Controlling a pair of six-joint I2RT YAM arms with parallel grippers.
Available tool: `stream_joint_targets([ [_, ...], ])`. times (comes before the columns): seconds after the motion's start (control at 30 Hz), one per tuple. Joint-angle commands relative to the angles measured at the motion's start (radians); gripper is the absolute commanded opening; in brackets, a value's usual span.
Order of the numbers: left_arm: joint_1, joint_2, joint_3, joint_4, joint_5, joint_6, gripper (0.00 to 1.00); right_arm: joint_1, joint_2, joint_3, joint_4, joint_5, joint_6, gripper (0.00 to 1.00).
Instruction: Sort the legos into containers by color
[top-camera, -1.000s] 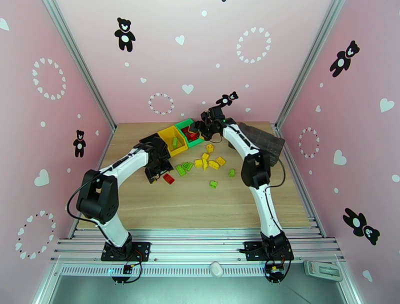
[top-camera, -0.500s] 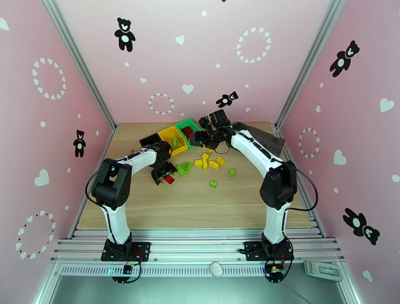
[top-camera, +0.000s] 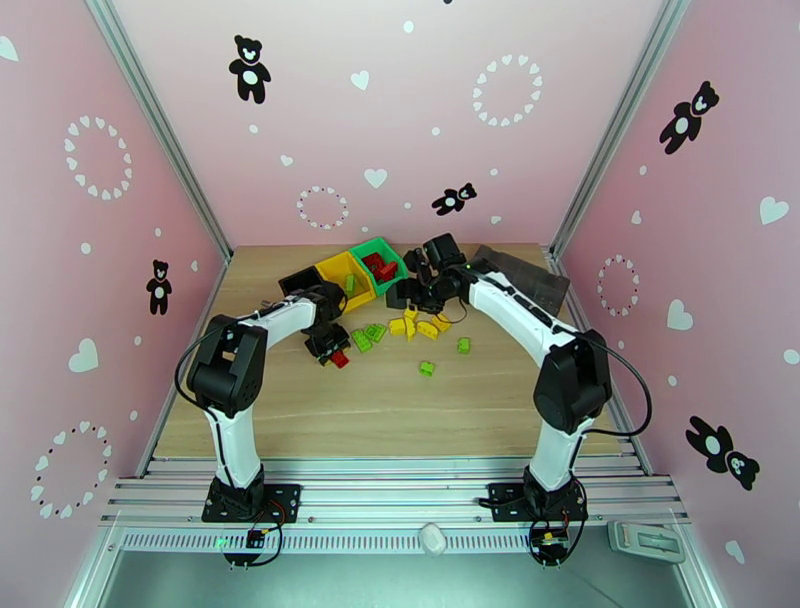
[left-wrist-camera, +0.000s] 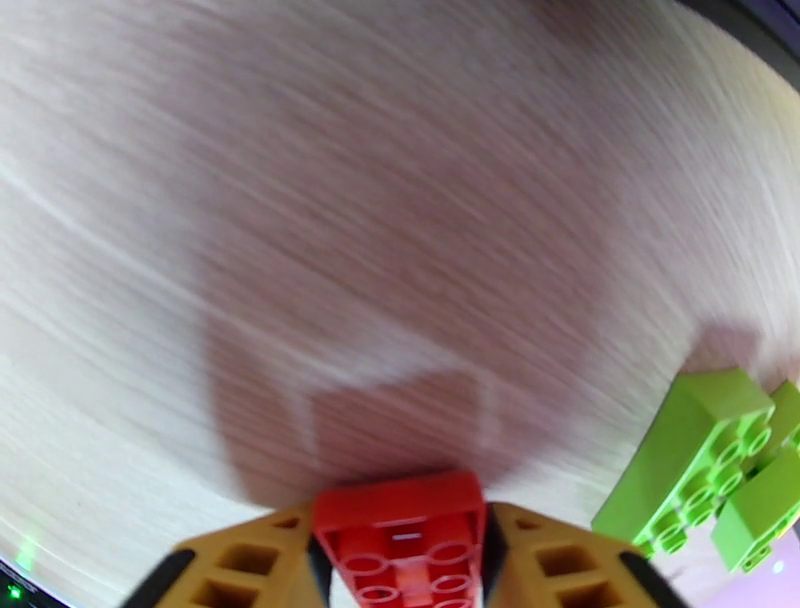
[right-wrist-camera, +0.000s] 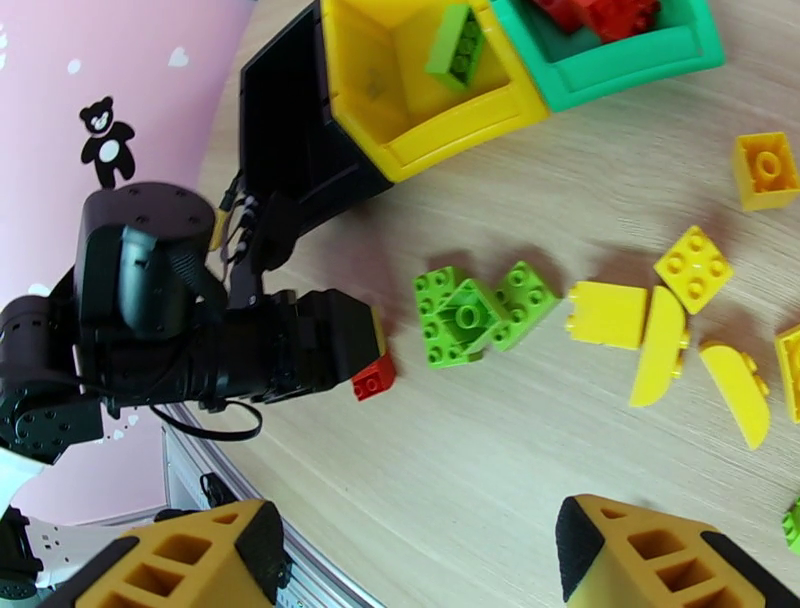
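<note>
A red lego (left-wrist-camera: 400, 535) lies on the table with my left gripper (left-wrist-camera: 400, 560) shut on it; the orange fingers (left-wrist-camera: 250, 565) press both its sides. From above, that left gripper (top-camera: 328, 347) and the red lego (top-camera: 340, 358) sit in front of the black container (top-camera: 298, 282). The yellow container (right-wrist-camera: 450, 135) holds a green lego (right-wrist-camera: 455, 40). Red legos (right-wrist-camera: 590, 15) lie in the green container (right-wrist-camera: 640, 65). My right gripper (right-wrist-camera: 420, 550) hangs open above the loose green legos (right-wrist-camera: 475, 310) and yellow legos (right-wrist-camera: 650, 340), and it stands beside the green container (top-camera: 372, 245).
A dark grey tray (top-camera: 520, 275) lies at the back right behind the right arm. Two single green legos (top-camera: 463, 345) (top-camera: 427, 368) lie apart from the pile. Pink walls close in the wooden table (top-camera: 380, 410), bare toward the front.
My left gripper has closed on the red lego. My right gripper has drawn back from over the green container toward the loose yellow legos.
</note>
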Motion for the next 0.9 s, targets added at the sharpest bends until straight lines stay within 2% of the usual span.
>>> stream_joint_targets([
  [0.0,-0.02,-0.045,-0.018,0.009,-0.01,0.001,0.37,0.034,-0.046,-0.043,0.036,0.0,0.019,0.77],
  [0.3,-0.034,-0.207,-0.053,0.061,0.097,-0.095,0.32,0.112,-0.072,-0.161,0.148,0.006,0.074,0.8],
  [0.6,-0.033,-0.291,-0.047,0.187,0.262,-0.27,0.32,0.136,-0.075,-0.186,0.2,-0.02,0.091,0.64],
  [0.87,-0.034,-0.308,-0.048,0.306,0.369,-0.409,0.32,0.138,-0.07,-0.169,0.201,-0.017,0.078,0.58],
])
